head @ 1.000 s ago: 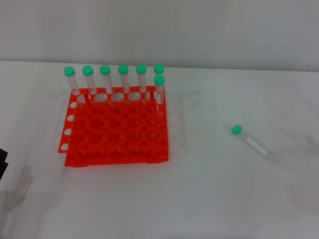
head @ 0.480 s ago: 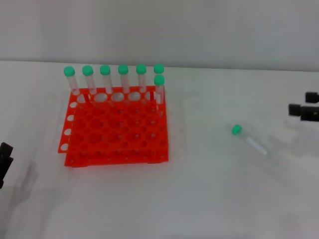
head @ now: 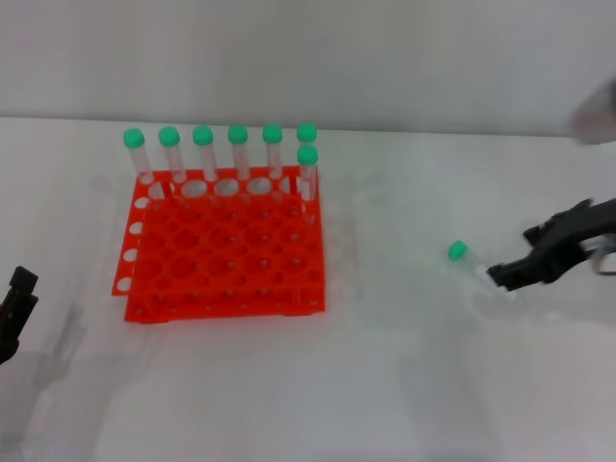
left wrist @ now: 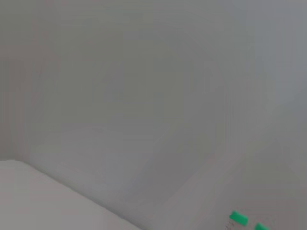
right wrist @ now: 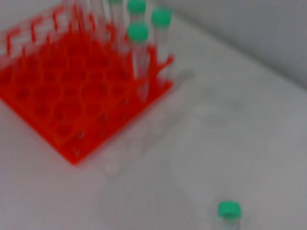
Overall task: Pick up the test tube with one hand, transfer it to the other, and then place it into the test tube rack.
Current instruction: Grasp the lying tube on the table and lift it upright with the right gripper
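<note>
The test tube [head: 472, 264] lies on the white table right of the rack, its green cap pointing toward the rack; the cap also shows in the right wrist view [right wrist: 229, 210]. My right gripper [head: 510, 260] reaches in from the right, open, with its lower finger at the tube's tapered tip, which it partly hides. The orange-red test tube rack [head: 223, 252] stands at the left and also shows in the right wrist view [right wrist: 67, 91]. My left gripper [head: 14, 308] is at the table's far left edge, mostly out of view.
Several green-capped tubes [head: 239, 144] stand upright along the rack's back row and right corner; they also show in the right wrist view [right wrist: 138, 38]. The left wrist view shows a grey wall and two green caps [left wrist: 238, 218].
My right gripper has come in from the right edge, moving left and down to the lying tube's tip. My left gripper has shifted slightly at the left edge. The tube still lies on the table.
</note>
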You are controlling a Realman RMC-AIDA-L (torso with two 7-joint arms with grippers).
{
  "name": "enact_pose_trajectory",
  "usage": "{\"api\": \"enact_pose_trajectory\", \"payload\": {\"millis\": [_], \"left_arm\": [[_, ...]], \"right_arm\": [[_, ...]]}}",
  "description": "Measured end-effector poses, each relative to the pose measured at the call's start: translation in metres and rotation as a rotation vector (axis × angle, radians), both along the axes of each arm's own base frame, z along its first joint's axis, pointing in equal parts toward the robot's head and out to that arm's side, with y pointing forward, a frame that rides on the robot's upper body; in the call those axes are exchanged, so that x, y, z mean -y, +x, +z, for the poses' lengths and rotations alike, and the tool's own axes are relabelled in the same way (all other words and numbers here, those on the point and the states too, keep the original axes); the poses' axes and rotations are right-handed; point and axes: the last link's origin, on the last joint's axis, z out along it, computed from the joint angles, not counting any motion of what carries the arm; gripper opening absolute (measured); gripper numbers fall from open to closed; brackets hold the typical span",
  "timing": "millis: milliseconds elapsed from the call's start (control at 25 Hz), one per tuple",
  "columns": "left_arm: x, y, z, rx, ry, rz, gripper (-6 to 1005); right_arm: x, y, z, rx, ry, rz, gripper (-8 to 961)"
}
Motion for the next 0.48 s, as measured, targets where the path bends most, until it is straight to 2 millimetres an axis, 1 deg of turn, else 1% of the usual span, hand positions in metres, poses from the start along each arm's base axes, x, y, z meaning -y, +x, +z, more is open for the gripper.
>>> {"api": "enact_pose_trajectory", "payload": {"millis": [80,160,360,480], "left_arm": [[-0.001,0.001,-0.001,0.0,-0.002,-0.002,876],[-0.001,0.001,-0.001,0.001,-0.002,-0.003,876],[-0.001,0.001,-0.001,0.001,-0.002,-0.003,875],[-0.001,0.001,0.0,0.001,-0.001,-0.006,875]], "right_arm": [[-0.003,-0.003,-0.016,0.052,-0.02,-0.008,666],[-0.007,-0.004,-0.028,0.096,-0.012,-0.018,659],[-0.015,-0.001,-0.031,0.154,0.017,-0.044,641],[-0.018,0.002,-0.035,0.198,0.006,-0.061,631]]}}
